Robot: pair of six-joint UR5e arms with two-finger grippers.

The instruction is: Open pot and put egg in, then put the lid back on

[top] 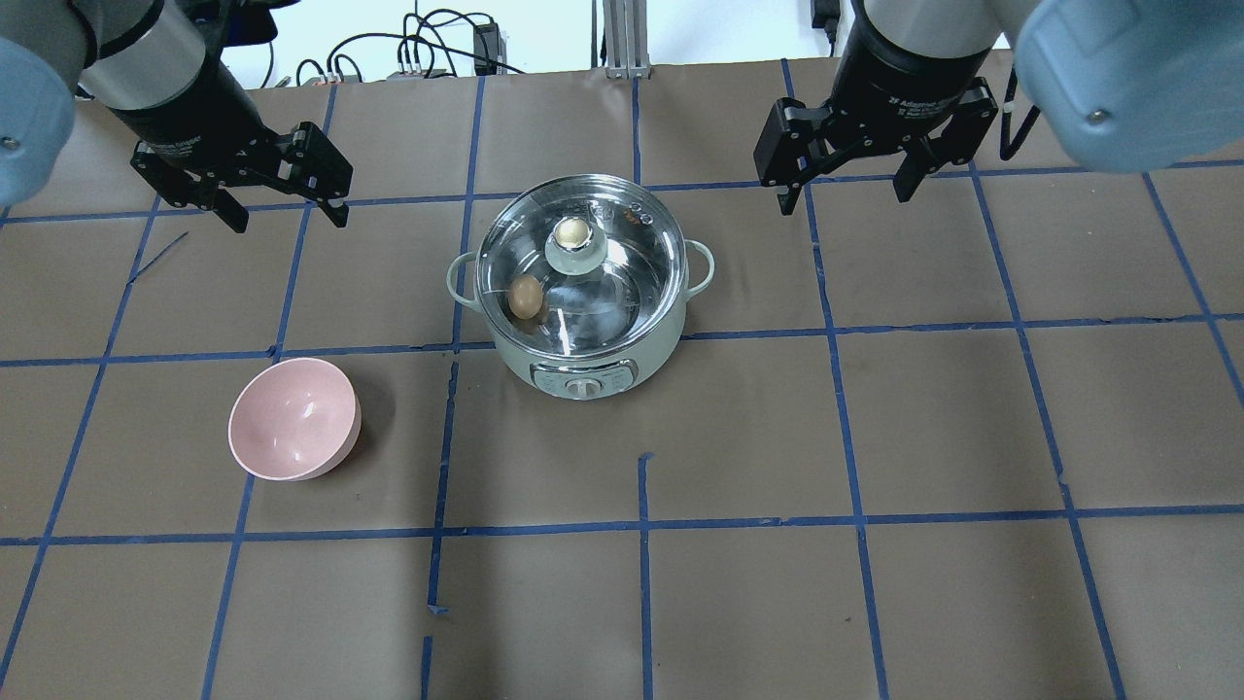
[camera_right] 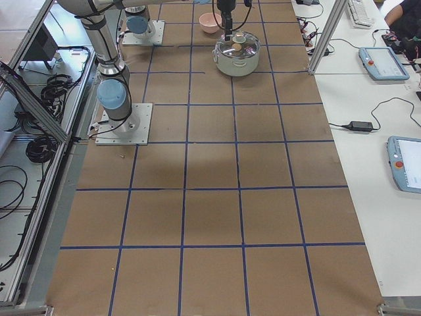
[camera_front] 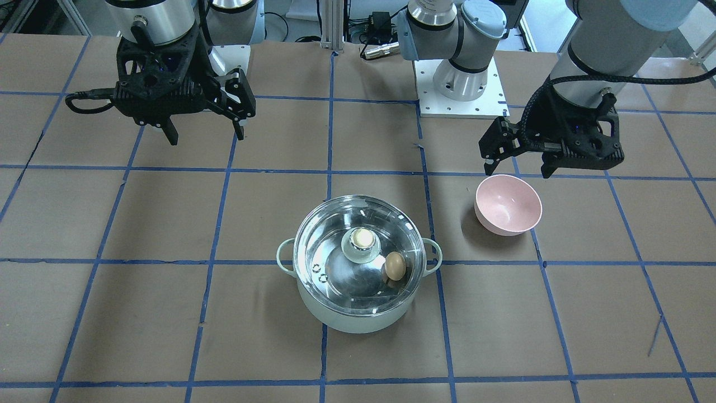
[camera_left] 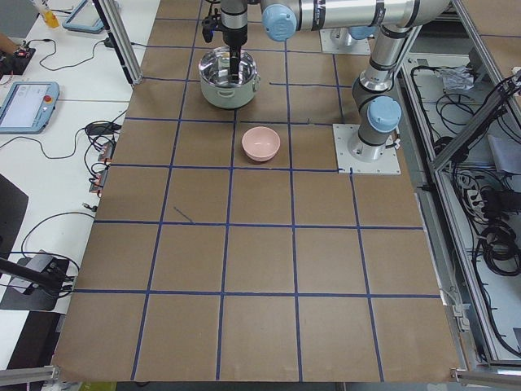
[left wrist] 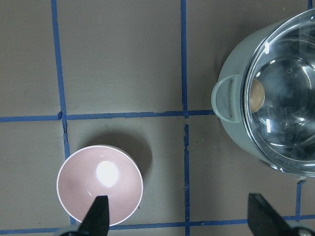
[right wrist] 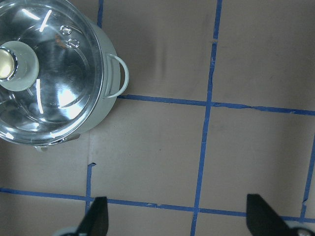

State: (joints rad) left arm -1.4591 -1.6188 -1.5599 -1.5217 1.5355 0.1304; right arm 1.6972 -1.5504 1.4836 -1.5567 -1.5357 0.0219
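The mint-green pot (camera_front: 358, 316) stands at the table's middle, also in the overhead view (top: 661, 335). The glass lid (camera_front: 330, 246) with its beige knob (camera_front: 362, 239) sits on the pot. The brown egg (camera_front: 395, 266) lies inside, seen through the glass, also in the overhead view (top: 526, 297) and the left wrist view (left wrist: 257, 94). My left gripper (top: 289, 219) is open and empty, raised, apart from the pot on its left. My right gripper (top: 844, 199) is open and empty, raised, apart from the pot on its right.
An empty pink bowl (top: 293, 418) stands on the table to the pot's left and nearer my base, below my left gripper (left wrist: 179, 221). Brown paper with blue tape lines covers the table. The arm bases' white plates (camera_front: 461, 103) lie at my edge.
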